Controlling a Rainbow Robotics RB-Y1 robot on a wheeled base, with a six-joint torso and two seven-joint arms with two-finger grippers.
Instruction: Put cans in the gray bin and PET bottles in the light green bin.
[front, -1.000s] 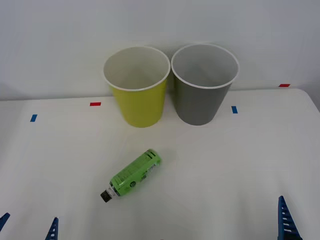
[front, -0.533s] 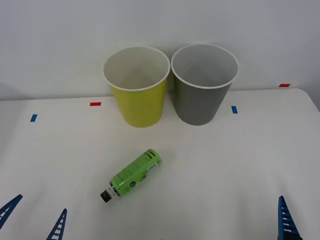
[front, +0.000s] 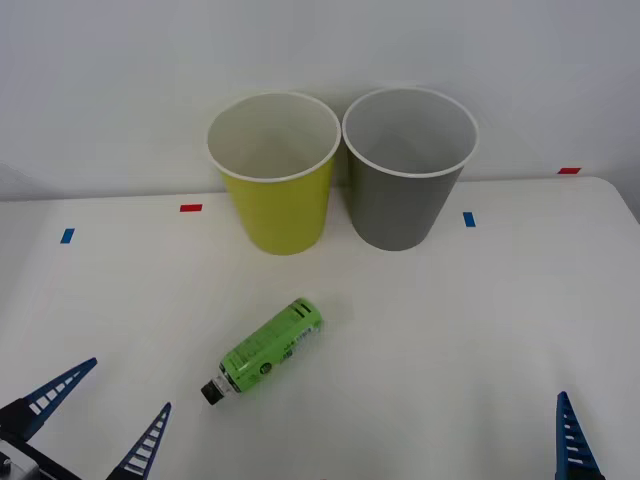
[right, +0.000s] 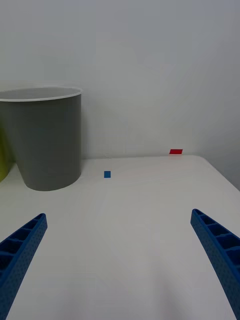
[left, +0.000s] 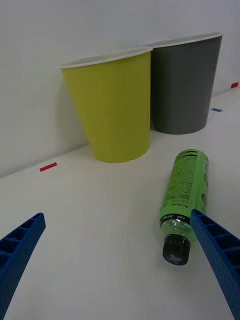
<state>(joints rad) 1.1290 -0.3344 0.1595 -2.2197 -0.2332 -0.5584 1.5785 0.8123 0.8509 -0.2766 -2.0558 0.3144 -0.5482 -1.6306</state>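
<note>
A small PET bottle (front: 266, 349) (left: 185, 197) with a bright green label and black cap lies on its side on the white table, cap toward the near left. Behind it stand the light green bin (front: 275, 178) (left: 114, 106) and, to its right, the gray bin (front: 405, 172) (right: 44, 137) (left: 184, 83), both upright with nothing visible inside. My left gripper (front: 95, 420) (left: 117, 272) is open at the near left, just left of the bottle's cap. My right gripper (right: 120, 265) is open at the near right, one blue finger (front: 573, 440) showing, far from the bottle.
Small red tape marks (front: 190, 208) and blue tape marks (front: 468, 219) lie on the table near the back edge. A plain white wall stands behind the bins. The table's right edge (front: 625, 205) runs close to the right arm.
My left gripper has come further into view and moved forward and right toward the bottle's cap. The bottle, both bins and the right arm have not moved.
</note>
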